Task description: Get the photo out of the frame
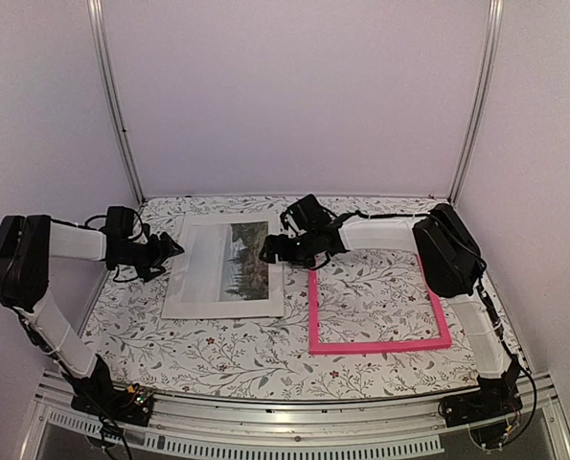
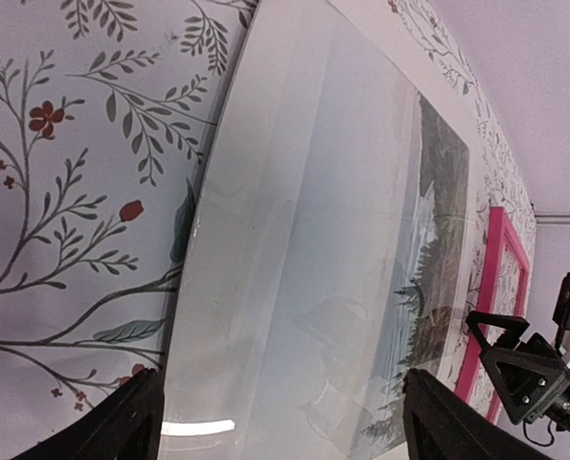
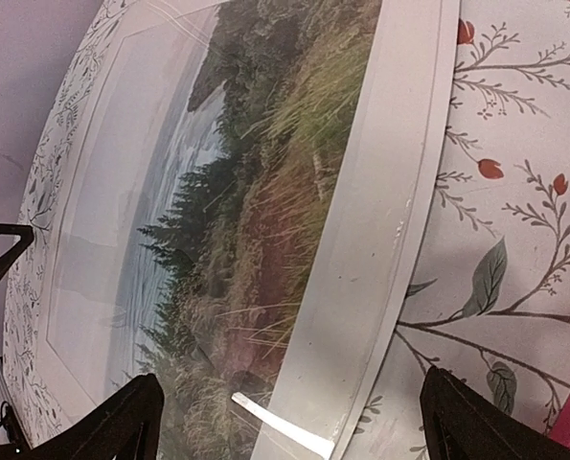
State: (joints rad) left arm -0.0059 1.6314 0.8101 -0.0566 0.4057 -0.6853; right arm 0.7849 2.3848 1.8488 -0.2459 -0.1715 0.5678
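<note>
The photo [image 1: 225, 268], a white-bordered landscape print, lies flat on the table left of centre. The pink frame [image 1: 376, 345] lies flat to its right, with the tablecloth showing through it. My left gripper [image 1: 174, 247] hovers at the photo's left edge, open and holding nothing. In the left wrist view the glossy photo [image 2: 313, 240] fills the space between the left gripper's [image 2: 280, 402] jaws, with the frame [image 2: 500, 287] beyond. My right gripper [image 1: 268, 251] is open over the photo's upper right edge. The right wrist view shows the right gripper [image 3: 289, 412] straddling the photo's [image 3: 237, 220] white border.
A floral tablecloth [image 1: 237, 350] covers the table. Pale enclosure walls and two metal posts [image 1: 117, 105] close the back and sides. A metal rail [image 1: 294, 417] runs along the near edge between the arm bases.
</note>
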